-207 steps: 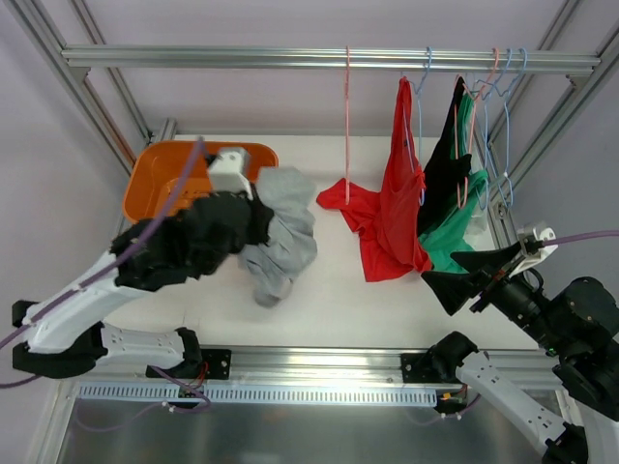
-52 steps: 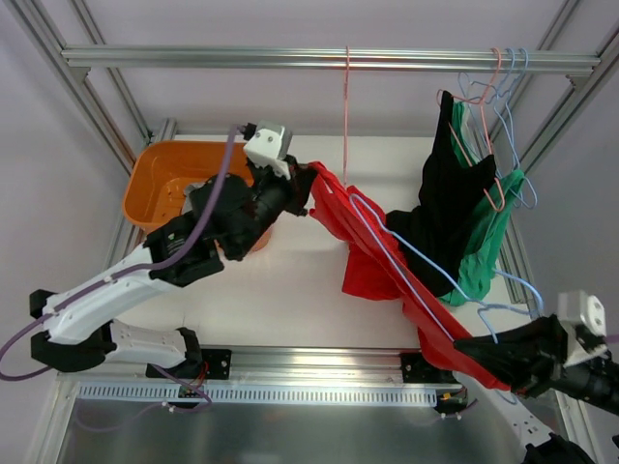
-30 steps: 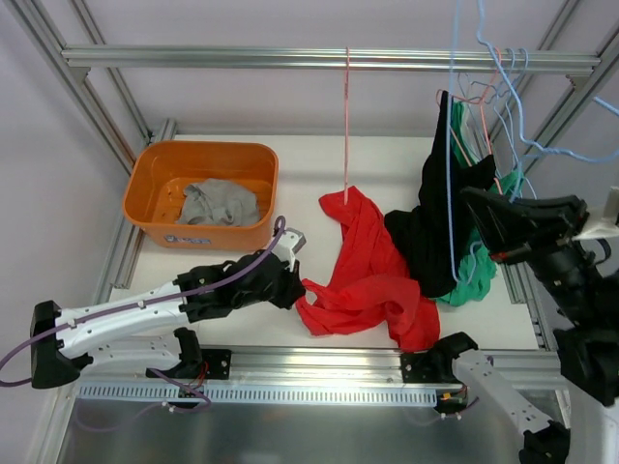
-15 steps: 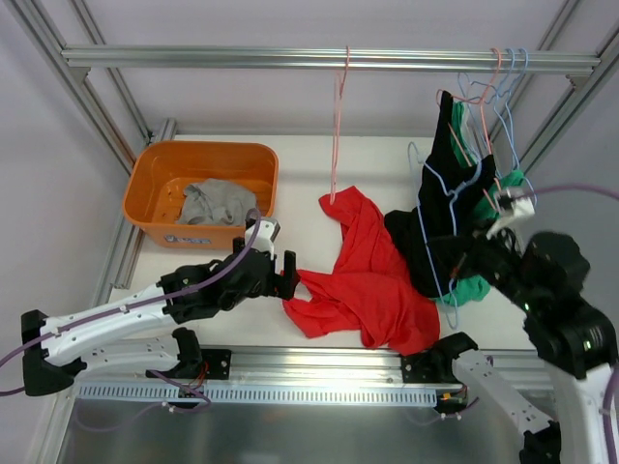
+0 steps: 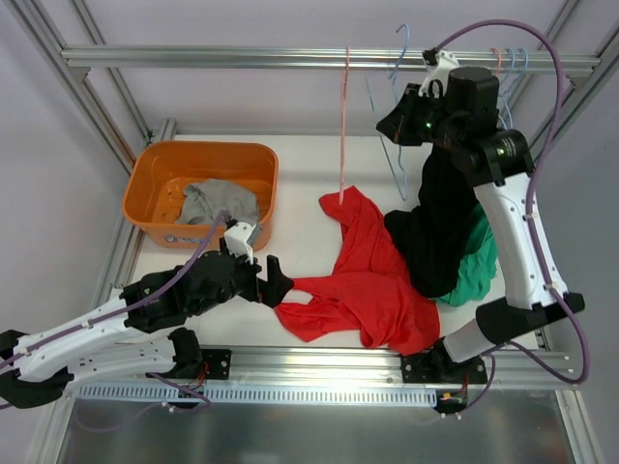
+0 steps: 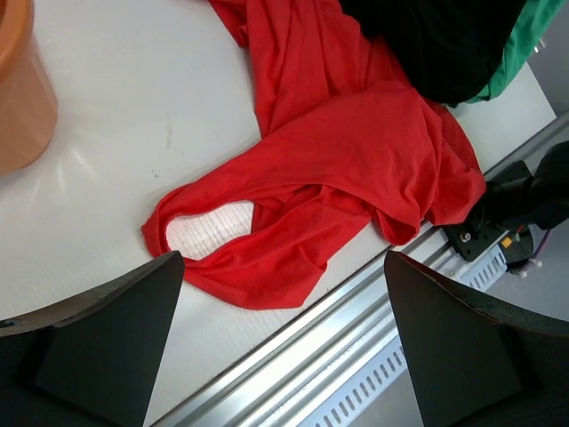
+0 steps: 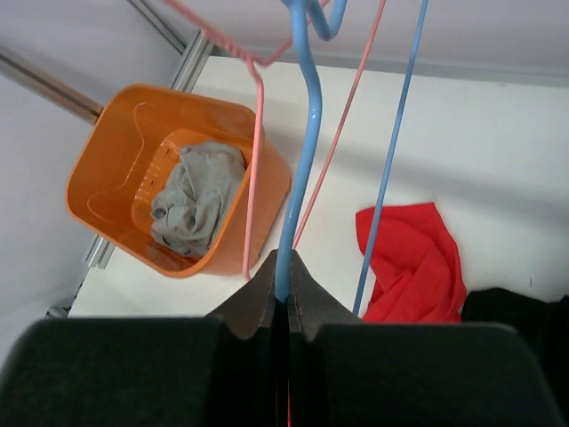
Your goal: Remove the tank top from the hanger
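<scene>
- The two dark fingers of the right gripper (image 7: pixel 283 274) are seen at the bottom edge, pressed together on a thin blue wire hanger (image 7: pixel 297 178).
- The wire of this hanger is led upward from the fingers to a curved hook at the top edge.
- A thin pink wire hanger (image 7: pixel 253 178) is seen just beside it, on the left.
- An orange plastic tub (image 7: pixel 116 151) is placed on the white table top (image 7: pixel 498 160), and a crumpled grey garment (image 7: pixel 191 200) is laid inside it.
- A red tank top (image 7: pixel 413 262) is spread on the table, next to a black cloth (image 7: pixel 520 307) at the lower right corner.
</scene>
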Robot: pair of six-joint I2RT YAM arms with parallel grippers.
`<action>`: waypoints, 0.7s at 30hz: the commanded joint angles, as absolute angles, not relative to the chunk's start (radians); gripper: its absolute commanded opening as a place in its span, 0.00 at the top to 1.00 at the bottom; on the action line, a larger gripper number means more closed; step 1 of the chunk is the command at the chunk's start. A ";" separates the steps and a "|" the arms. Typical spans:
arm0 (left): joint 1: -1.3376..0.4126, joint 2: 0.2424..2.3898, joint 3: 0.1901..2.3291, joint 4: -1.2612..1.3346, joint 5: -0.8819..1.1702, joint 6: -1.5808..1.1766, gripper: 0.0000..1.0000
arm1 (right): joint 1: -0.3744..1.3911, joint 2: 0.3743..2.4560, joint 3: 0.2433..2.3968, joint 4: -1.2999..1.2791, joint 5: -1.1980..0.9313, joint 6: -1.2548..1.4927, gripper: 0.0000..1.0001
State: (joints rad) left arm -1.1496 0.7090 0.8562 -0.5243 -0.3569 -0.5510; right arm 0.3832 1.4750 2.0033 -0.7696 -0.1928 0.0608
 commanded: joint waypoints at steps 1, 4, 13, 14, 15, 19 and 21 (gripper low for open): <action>-1.137 0.709 0.833 -0.543 -0.287 -0.546 0.01 | 0.385 1.555 2.153 -0.744 -0.222 0.044 1.00; -1.137 0.716 0.822 -0.545 -0.270 -0.558 0.01 | 0.394 1.653 2.239 -0.744 -0.253 0.052 1.00; -1.137 0.703 0.805 -0.545 -0.259 -0.574 0.02 | 0.486 1.635 2.022 -0.700 -0.045 0.104 1.00; -1.137 0.704 0.808 -0.546 -0.258 -0.571 0.01 | 0.486 1.626 2.002 -0.689 -0.031 0.112 1.00; -1.137 0.707 0.816 -0.545 -0.255 -0.568 0.01 | 0.485 1.621 1.991 -0.686 -0.008 0.121 1.00; -1.138 0.719 0.833 -0.545 -0.247 -0.560 0.01 | 0.485 1.605 1.967 -0.686 -0.006 0.135 1.00; -1.138 0.739 0.847 -0.543 -0.245 -0.555 0.01 | 0.486 1.589 1.954 -0.686 -0.017 0.135 0.74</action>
